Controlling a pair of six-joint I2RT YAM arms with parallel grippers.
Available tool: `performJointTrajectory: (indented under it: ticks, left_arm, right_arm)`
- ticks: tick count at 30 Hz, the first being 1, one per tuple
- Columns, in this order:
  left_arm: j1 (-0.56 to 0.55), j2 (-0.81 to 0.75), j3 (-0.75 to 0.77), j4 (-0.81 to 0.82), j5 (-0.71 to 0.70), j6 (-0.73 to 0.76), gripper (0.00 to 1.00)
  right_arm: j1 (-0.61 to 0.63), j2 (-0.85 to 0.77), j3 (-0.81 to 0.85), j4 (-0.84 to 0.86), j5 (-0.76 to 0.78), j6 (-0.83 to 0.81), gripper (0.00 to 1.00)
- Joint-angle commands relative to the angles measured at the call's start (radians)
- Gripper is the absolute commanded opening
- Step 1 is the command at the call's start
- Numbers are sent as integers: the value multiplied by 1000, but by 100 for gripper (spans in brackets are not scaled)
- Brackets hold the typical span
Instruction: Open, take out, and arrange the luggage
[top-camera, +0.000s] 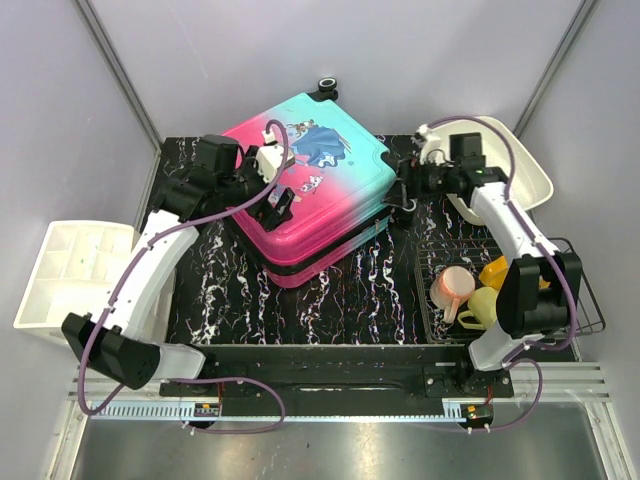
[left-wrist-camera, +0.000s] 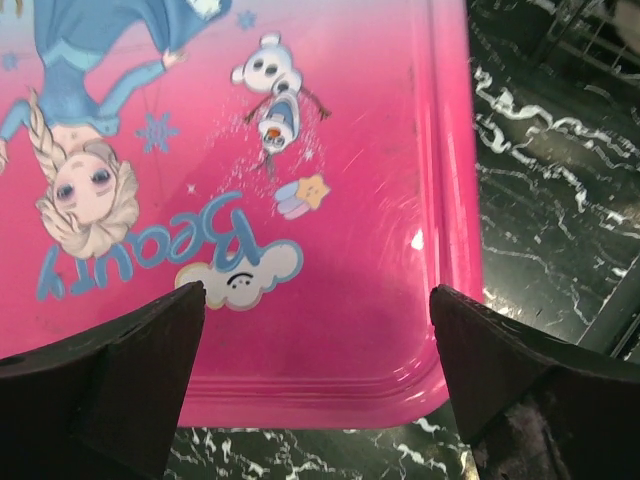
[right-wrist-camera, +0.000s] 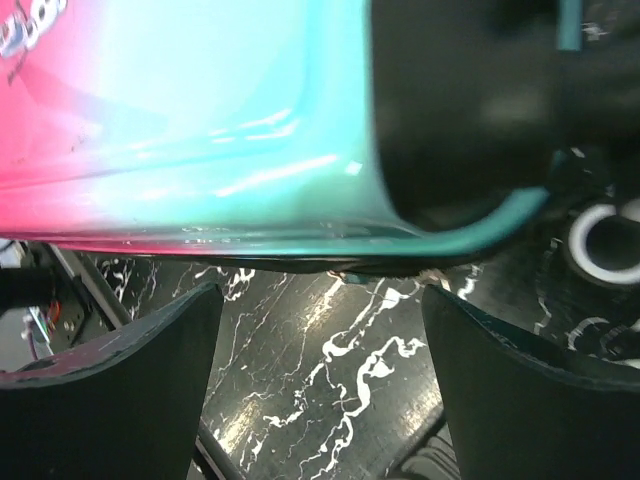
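Observation:
The luggage (top-camera: 320, 180) lies flat on the black marbled table (top-camera: 330, 300), its pink-to-teal shell with the cartoon print facing up and both halves stacked along a dark seam. My left gripper (top-camera: 276, 196) hovers over the pink near-left part of the lid. In the left wrist view it (left-wrist-camera: 318, 345) is open above the luggage (left-wrist-camera: 300, 150), near a pink corner, with nothing between the fingers (left-wrist-camera: 120, 380). My right gripper (top-camera: 402, 196) is at the luggage's right edge. It (right-wrist-camera: 322, 345) is open just below the teal rim (right-wrist-camera: 200, 110), beside a blurred black corner part (right-wrist-camera: 460, 110).
A white divided tray (top-camera: 70, 270) sits off the table's left side. A white oval tub (top-camera: 528, 178) stands at the back right. Near the right arm, a wire basket (top-camera: 590, 300) holds a pink cup (top-camera: 455, 288) and yellow cups (top-camera: 485, 300). A black wheel (top-camera: 326, 85) sticks out at the luggage's far end.

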Motion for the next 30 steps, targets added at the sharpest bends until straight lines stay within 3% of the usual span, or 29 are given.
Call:
performJointTrajectory:
  ticks: [1,7,11,14,20,22,30]
  left_arm:
    - [5,25,38,-42,-76,51,99]
    - [6,22,15,-27,-98,18,99]
    - [12,25,22,-13,-92,-21,99]
    - [17,25,27,-2,-81,-38,99]
    - [15,33,34,15,-40,-63,99]
    - [17,37,41,16,-29,-69,99]
    - [17,54,50,18,-15,-81,99]
  right_arm:
    - [68,48,2,87,36,-77,89]
    - [141,101,52,170,23,-39,87]
    - [141,23,9,164,52,-72,81]
    - [111,-80,-75,154,67,-118,79]
    - [13,-184,-211,119,82,-204,67]
    - [11,-191,-256,148,102,-235,61]
    - [11,-162,-402,416,73,-238,62]
